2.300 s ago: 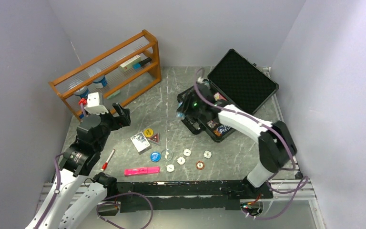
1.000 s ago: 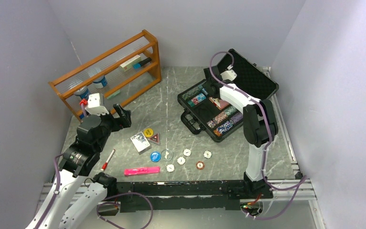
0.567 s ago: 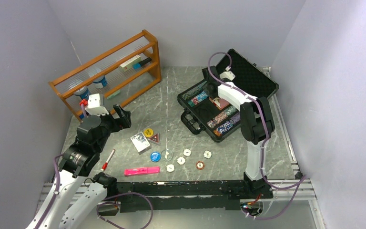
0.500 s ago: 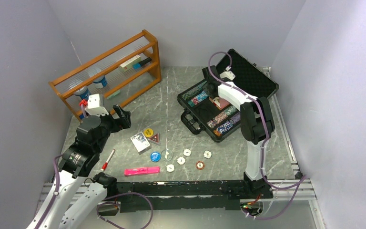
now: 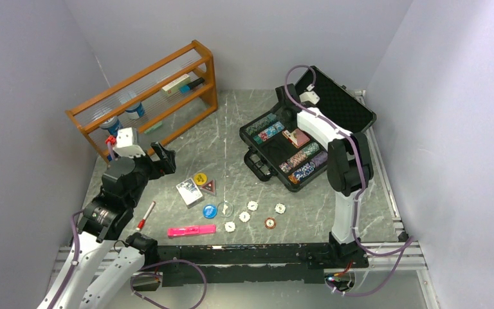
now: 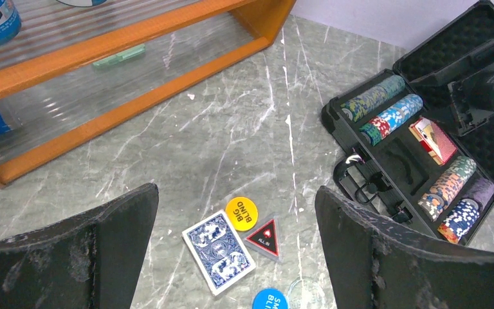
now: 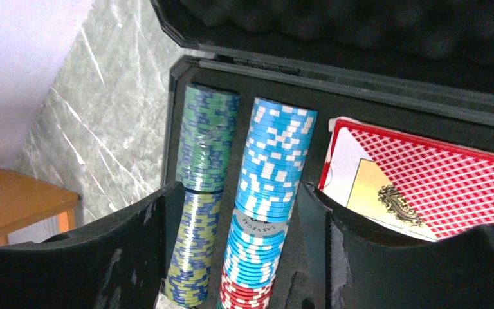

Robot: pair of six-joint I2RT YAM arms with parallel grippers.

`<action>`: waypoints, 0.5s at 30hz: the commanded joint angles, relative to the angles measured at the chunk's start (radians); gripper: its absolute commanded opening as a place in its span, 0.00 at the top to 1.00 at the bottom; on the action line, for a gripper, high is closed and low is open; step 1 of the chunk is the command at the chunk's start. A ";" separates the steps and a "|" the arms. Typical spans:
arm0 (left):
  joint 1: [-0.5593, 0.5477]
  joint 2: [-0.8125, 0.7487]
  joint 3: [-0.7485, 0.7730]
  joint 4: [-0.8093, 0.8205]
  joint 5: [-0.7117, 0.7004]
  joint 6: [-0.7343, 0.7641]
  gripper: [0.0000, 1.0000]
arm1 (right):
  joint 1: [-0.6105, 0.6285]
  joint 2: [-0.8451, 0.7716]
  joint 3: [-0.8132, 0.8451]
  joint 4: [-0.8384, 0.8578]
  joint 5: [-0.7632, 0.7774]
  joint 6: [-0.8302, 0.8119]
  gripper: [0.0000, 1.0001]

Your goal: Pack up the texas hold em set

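Partly hidden red card deck [image 7: 424, 183], chip stacks [image 7: 267, 180] cropped below

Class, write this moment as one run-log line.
right fingers: open over chip rows in case | left fingers: open | blue deck, yellow button: unpacked

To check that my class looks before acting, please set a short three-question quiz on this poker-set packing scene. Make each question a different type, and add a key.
1. True or false: the blue card deck lies inside the case.
2. The right gripper hangs open over: A) the chip rows, B) the pink marker, C) the wooden rack.
3. Fill in: the packed deck in the case has a ___ back.
Key: 1 false, it lies on the table; 2 A; 3 red.
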 commanded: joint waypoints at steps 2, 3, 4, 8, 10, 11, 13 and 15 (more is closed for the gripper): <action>0.003 -0.006 0.009 0.006 -0.019 -0.009 0.03 | -0.023 -0.099 0.002 0.062 0.059 -0.137 0.40; 0.003 -0.004 0.010 0.007 -0.018 -0.008 0.03 | -0.026 -0.098 0.003 0.071 0.060 -0.165 0.44; 0.003 -0.003 0.010 0.007 -0.020 -0.007 0.03 | -0.029 -0.095 0.003 0.082 0.058 -0.197 0.47; 0.003 0.007 0.009 0.014 -0.014 -0.007 0.03 | -0.038 -0.066 0.018 0.090 0.021 -0.278 0.54; 0.002 0.015 0.010 0.022 -0.006 -0.007 0.03 | -0.041 -0.049 0.020 0.096 -0.007 -0.305 0.58; 0.002 0.020 0.010 0.024 -0.004 -0.008 0.03 | -0.044 -0.039 0.022 0.100 -0.025 -0.313 0.60; 0.003 0.028 0.013 0.027 -0.001 -0.008 0.03 | -0.046 -0.017 0.027 0.099 -0.058 -0.321 0.63; 0.003 0.036 0.015 0.031 0.003 -0.008 0.03 | -0.050 0.017 0.037 0.094 -0.089 -0.327 0.66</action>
